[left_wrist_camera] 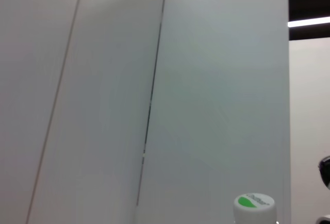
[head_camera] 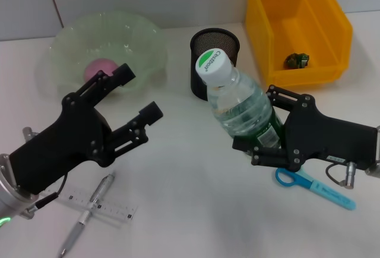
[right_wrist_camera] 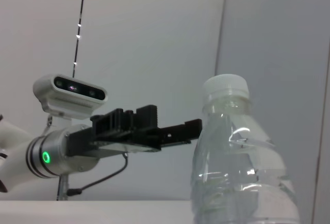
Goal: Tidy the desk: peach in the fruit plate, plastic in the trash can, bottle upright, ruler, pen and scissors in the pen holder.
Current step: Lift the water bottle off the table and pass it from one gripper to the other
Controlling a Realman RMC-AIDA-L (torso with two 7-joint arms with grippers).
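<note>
While the head view runs, the right pincer (head_camera: 263, 128) is pinching the bottle (head_camera: 240, 106) low on its body, cap leaning toward the pen holder (head_camera: 214, 60) just behind it; the left pincer (head_camera: 140, 96), spread and empty, hovers left of the bottle. From the left wrist, only the bottle's cap shows. From the right wrist, the bottle's long axis looks near vertical; I'd say a handover to the left pincer comes next.

1. The bottle (head_camera: 240, 106) is hiding part of the pen holder (head_camera: 215, 62).
2. The right gripper (head_camera: 264, 130) is covering part of the scissors' (head_camera: 314, 186) handle.
3. The left wrist view is cutting off everything below the bottle's cap (left_wrist_camera: 253, 207).
</note>
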